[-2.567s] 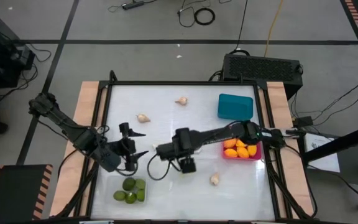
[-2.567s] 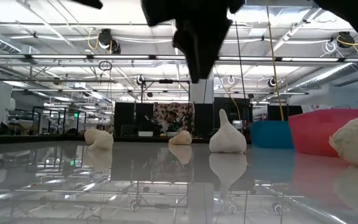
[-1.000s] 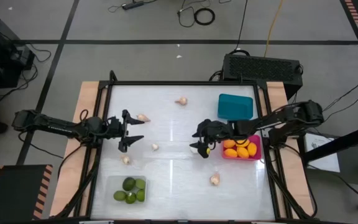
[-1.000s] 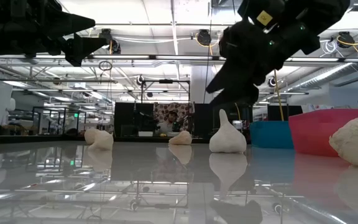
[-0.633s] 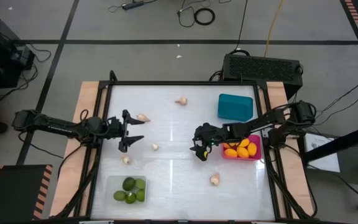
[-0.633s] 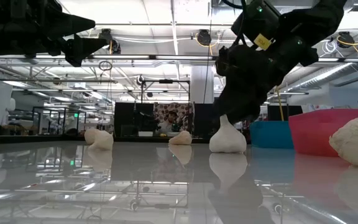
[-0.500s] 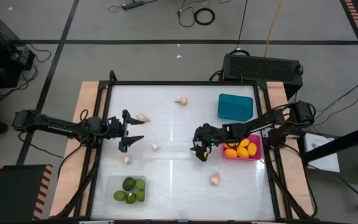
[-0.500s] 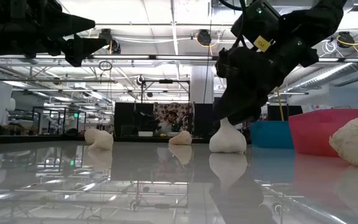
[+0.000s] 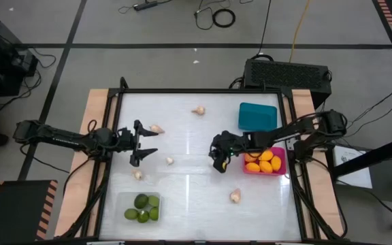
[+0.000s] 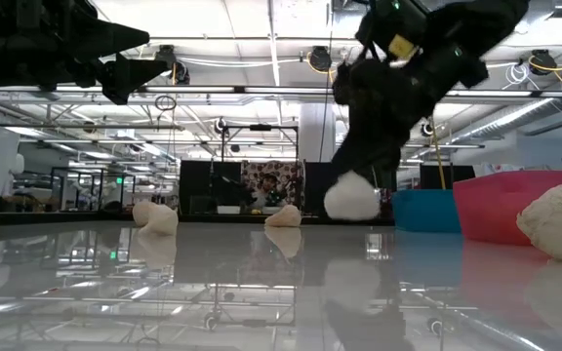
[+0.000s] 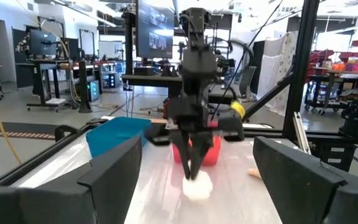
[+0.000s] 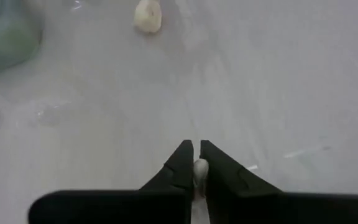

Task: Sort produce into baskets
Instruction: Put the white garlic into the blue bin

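My right gripper is near the table's middle, left of the magenta bin, and is shut on a whitish garlic bulb. The bulb also shows in the left wrist view. My left gripper is open and empty above the table's left part. Loose garlic bulbs lie on the table at the far middle, the far left, the left and the near right. The teal bin stands at the far right. My right gripper pinches the garlic bulb's narrow top between its two fingers. The fingers come from above, pointing down. The bulb hangs below them, its round body down, lifted clear of the table.
The magenta bin holds several orange fruits. A clear bin with limes stands at the near left. A black box sits beyond the table's far right edge. The table's near middle is bare.
My right gripper has come down over the garlic bulb standing on the table, shut on its top and lifted it clear. The bulb now hangs a little above the surface.
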Controlling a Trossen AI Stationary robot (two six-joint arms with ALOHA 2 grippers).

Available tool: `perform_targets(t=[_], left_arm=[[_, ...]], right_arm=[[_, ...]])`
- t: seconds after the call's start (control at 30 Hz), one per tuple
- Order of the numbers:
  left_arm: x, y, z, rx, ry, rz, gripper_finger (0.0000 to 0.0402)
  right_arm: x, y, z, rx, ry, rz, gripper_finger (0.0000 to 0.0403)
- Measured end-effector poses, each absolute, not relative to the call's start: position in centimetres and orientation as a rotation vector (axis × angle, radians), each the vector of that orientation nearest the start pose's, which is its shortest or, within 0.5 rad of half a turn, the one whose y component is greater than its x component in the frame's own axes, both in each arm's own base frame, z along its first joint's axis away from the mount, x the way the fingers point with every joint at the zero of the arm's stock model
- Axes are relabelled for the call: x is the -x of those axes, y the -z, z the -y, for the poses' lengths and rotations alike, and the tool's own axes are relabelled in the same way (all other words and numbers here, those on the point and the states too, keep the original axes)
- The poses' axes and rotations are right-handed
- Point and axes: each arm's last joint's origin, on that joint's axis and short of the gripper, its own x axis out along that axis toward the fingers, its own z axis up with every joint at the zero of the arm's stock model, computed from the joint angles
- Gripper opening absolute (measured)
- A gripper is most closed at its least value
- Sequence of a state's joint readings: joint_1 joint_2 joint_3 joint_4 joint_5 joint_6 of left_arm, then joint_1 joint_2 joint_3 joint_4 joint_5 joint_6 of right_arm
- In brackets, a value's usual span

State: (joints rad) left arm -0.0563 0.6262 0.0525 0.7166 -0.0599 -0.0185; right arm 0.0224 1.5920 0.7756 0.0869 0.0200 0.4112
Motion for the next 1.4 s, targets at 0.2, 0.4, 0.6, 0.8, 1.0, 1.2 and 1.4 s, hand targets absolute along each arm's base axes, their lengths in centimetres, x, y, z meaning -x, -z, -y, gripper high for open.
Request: perform_targets(t=[0.2,0.4,0.6,0.8,1.0,1.2,1.4], left_arm=[[-14.0,-18.9,0.6,0.027,-0.002,0.143,0.0312],[-14.0,-18.9,0.6,0.029,-0.003,0.143,0.0312],[-14.0,-18.9,0.6,0.03,-0.003,0.143,0.0312],[-14.0,-18.9,0.6,0.03,-0.003,0.143,0.0312],[-14.0,-18.9,0.6,0.03,-0.002,0.143,0.0312],[-14.0,-18.9,0.6,0.029,-0.002,0.143,0.0312],[-14.0,-18.9,0.6,0.029,-0.002,0.143,0.0312]], right_arm=[[-31.1,-21.2,1.9,-0.283,0.23,-0.838,0.0019],[-30.3,-25.4,5.4,-0.037,0.413,-1.032,0.0009],[-27.7,-26.5,9.8,0.027,0.646,-1.222,0.0009],[-24.2,-24.3,13.3,-0.114,0.815,-1.386,0.0018],[-22.9,-23.1,14.6,-0.184,0.88,-1.414,0.0059],[-22.7,-23.1,14.7,-0.187,0.883,-1.418,0.0119],[-23.4,-24.6,15.0,-0.196,0.889,-1.361,0.0163]])
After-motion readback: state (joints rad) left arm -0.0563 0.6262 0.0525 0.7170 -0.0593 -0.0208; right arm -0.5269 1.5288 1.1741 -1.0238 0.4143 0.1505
